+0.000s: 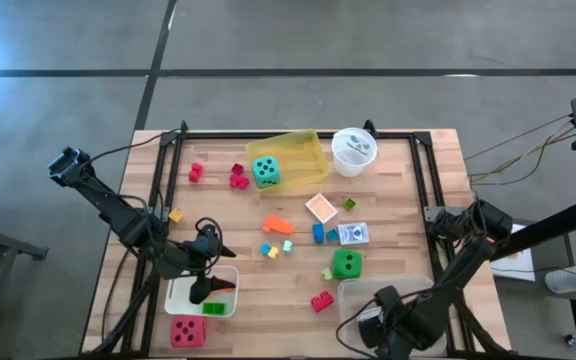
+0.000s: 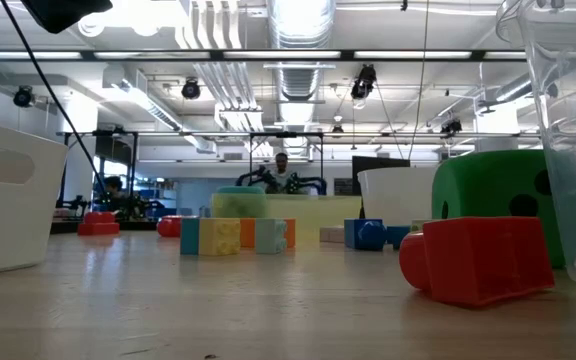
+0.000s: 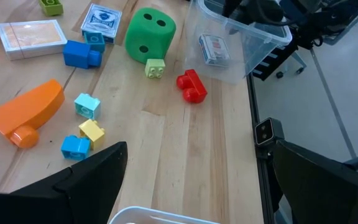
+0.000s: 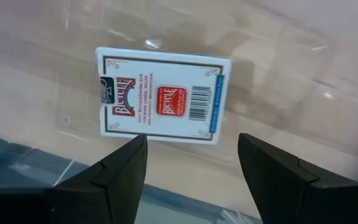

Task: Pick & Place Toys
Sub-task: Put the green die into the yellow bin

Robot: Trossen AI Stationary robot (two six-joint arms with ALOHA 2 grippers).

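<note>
Toys lie scattered on the wooden table: a green die [image 1: 346, 264], a red block [image 1: 321, 300], an orange piece [image 1: 278, 225], small blocks [image 1: 276, 247], a card box [image 1: 354, 234], and a red die [image 1: 187, 331] near the front edge. A teal die [image 1: 265, 171] sits in the yellow tray [image 1: 303, 150]. My right gripper [image 4: 192, 149] hangs open, pointing down over the clear tray [image 1: 353, 295]. A red-and-white card box [image 4: 163, 96] lies flat on that tray's bottom, below the fingers. My left gripper [image 3: 197, 180] waits wide open over the white tray [image 1: 183, 300].
A round white cup [image 1: 354, 150] stands at the back beside the yellow tray. A pale card pack [image 1: 321, 207] and red blocks [image 1: 238, 178] lie toward the far side. In the low view the white tray [image 2: 8, 190] and clear tray [image 2: 568, 80] flank the near edge.
</note>
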